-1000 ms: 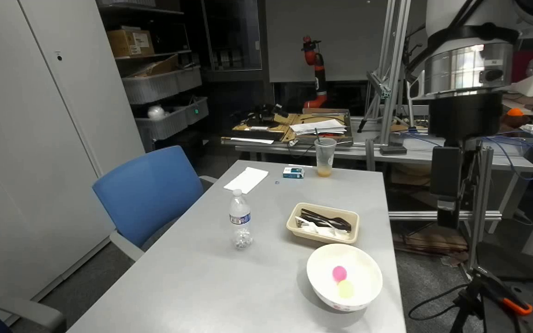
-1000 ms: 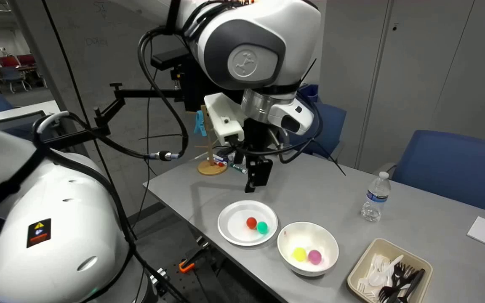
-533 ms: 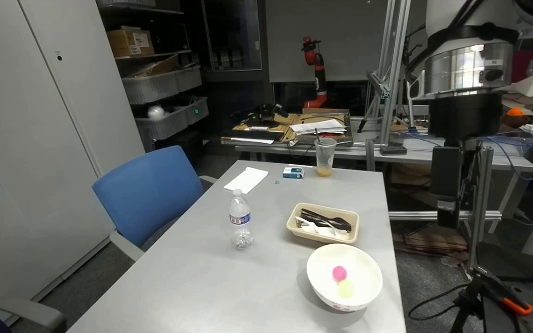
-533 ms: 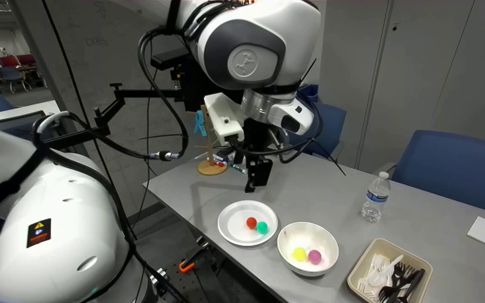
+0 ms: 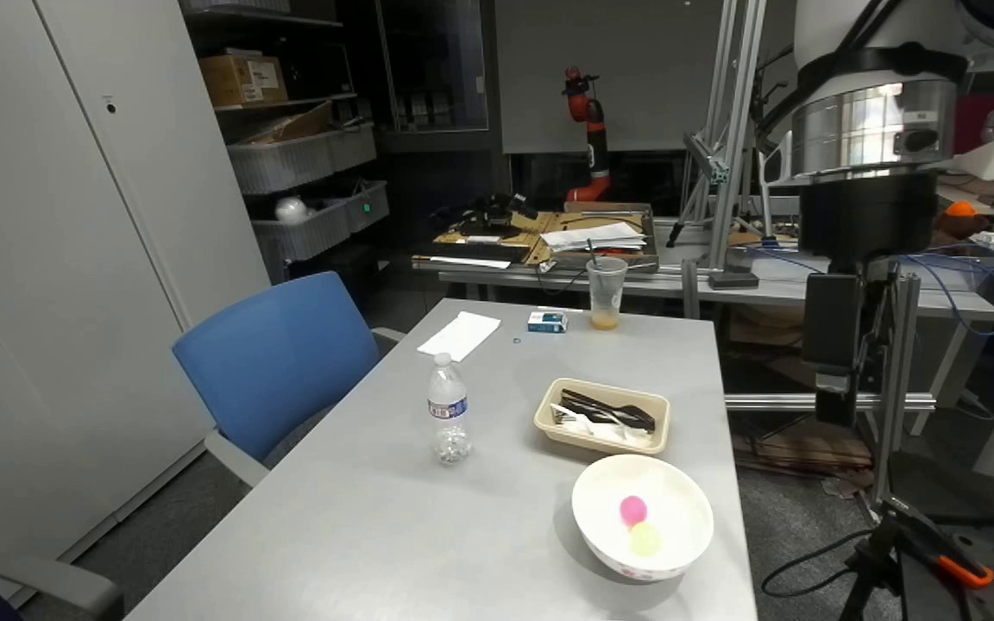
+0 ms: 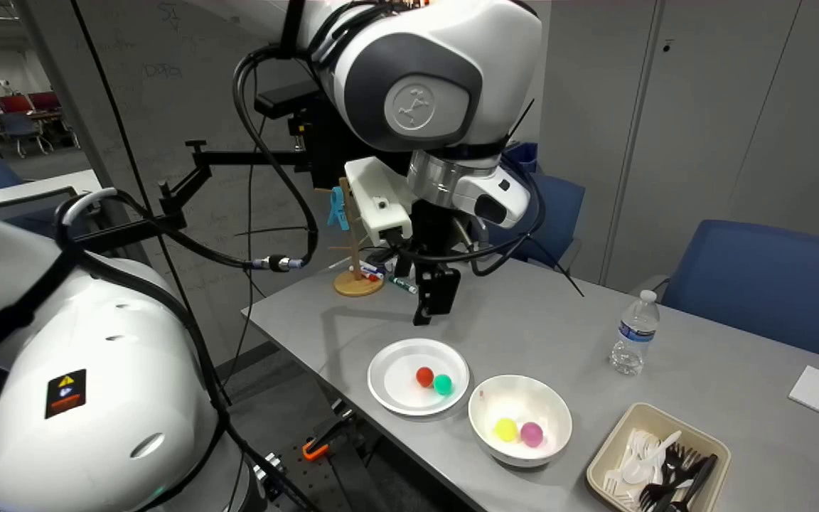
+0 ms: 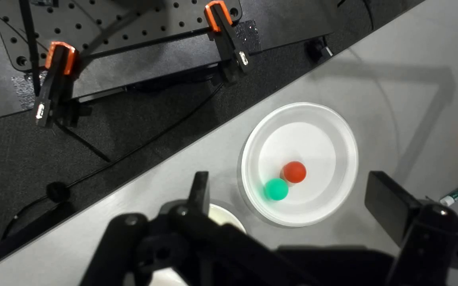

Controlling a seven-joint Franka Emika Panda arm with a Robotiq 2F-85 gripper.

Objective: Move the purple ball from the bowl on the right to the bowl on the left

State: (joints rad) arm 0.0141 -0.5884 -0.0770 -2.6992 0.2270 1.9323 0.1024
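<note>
The purple ball lies beside a yellow ball in a deep white bowl. The purple ball and bowl also show in an exterior view. A shallow white dish, left of the bowl, holds a red ball and a green ball. My gripper is raised above the table behind the dish. In the wrist view my gripper is open and empty, its fingers wide apart. A finger covers most of the bowl there; the purple ball is hidden.
A tan tray of plastic cutlery sits right of the bowl. A water bottle stands behind them. A wooden stand and markers are at the back. The table edge runs close to the dish and bowl.
</note>
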